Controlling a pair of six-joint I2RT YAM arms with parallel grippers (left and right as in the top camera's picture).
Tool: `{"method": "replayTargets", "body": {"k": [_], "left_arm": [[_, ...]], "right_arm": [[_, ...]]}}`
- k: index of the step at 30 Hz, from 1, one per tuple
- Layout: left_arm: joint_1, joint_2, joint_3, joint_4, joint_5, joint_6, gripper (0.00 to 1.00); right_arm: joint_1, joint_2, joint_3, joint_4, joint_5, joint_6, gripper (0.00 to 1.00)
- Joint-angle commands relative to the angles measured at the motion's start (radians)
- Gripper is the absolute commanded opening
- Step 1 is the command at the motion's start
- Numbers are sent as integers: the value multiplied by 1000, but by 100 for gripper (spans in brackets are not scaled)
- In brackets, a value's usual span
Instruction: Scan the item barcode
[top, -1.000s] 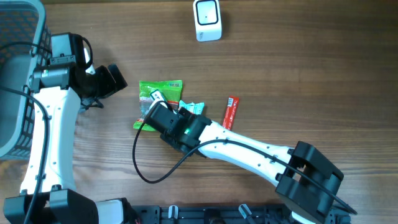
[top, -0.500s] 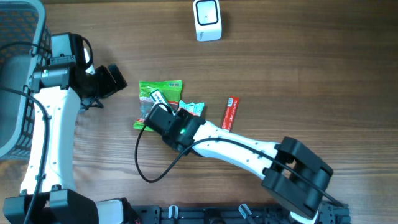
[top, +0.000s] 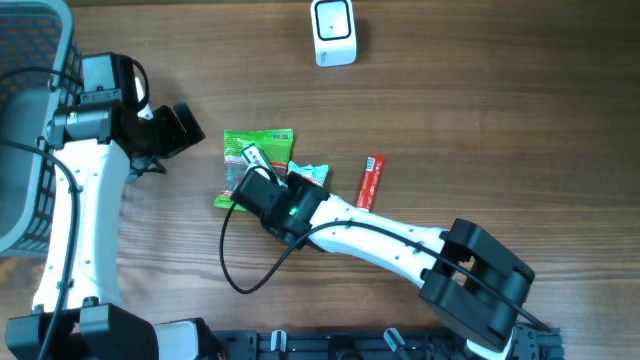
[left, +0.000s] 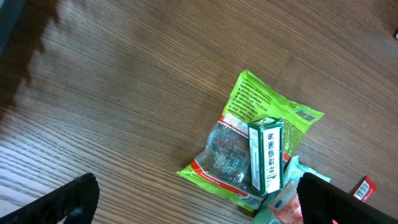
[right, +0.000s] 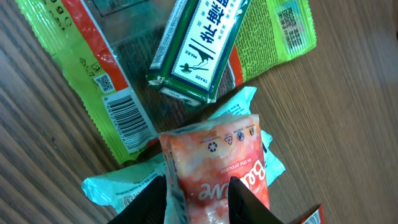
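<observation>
The right arm reaches in from the near right corner and slants across the wooden table (top: 480, 120) to a small heap of goods near the middle. From its wrist camera, the right gripper (right: 199, 199) has its two black fingers (right: 149, 196) set against either side of an orange pouch (right: 214, 162), pinching it at its near end. The pouch carries printed symbols and part of a brand name, but I can see no barcode on the face that's showing. It lies on a crumpled teal wrapper (right: 109, 186), which pokes out on both sides of it. Just beyond sits a green box (right: 199, 46) with white label panels, resting slantwise on a bright green snack packet (right: 87, 74). That packet has a clear window, and a barcode and a small square code near its edge. From above, most of the pouch is hidden under the gripper's black body. A slim red stick pack (top: 372, 180) lies just right of the heap, apart from it. The white barcode scanner (top: 332, 32) stands at the far edge of the table, well away from the pouch. Over on the left, the other arm rises beside a grey mesh basket (top: 30, 50). The left gripper (left: 196, 186) hangs with its black fingers spread wide and nothing between them, looking down at the heap from the left.
</observation>
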Motion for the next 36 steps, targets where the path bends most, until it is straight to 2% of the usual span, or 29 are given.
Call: {"method": "replayTargets", "body": {"k": [1, 7, 21, 22, 24, 25, 29, 33, 36], "left_arm": [[4, 6, -3, 0, 12, 20, 100], [4, 6, -3, 0, 12, 20, 100], [4, 6, -3, 0, 12, 20, 100], [4, 6, -3, 0, 12, 20, 100], [4, 6, -3, 0, 12, 20, 100], [4, 6, -3, 0, 12, 20, 100], [4, 6, -3, 0, 12, 20, 100], [4, 6, -3, 0, 12, 20, 100], [4, 6, -3, 0, 12, 20, 100]], "right_arm": [[4, -30, 0, -28, 26, -27, 33], [-3, -21, -2, -39, 70, -23, 33], [-3, -4, -82, 8, 4, 10, 33], [-3, -4, -82, 8, -17, 10, 28], [-3, -4, -81, 13, -37, 10, 9], [-3, -7, -78, 13, -34, 10, 4], [-6, -76, -26, 2, -33, 11, 5], [-75, -220, -4, -4, -64, 112, 4], [-232, -306, -5, -64, -316, 165, 4]]}}
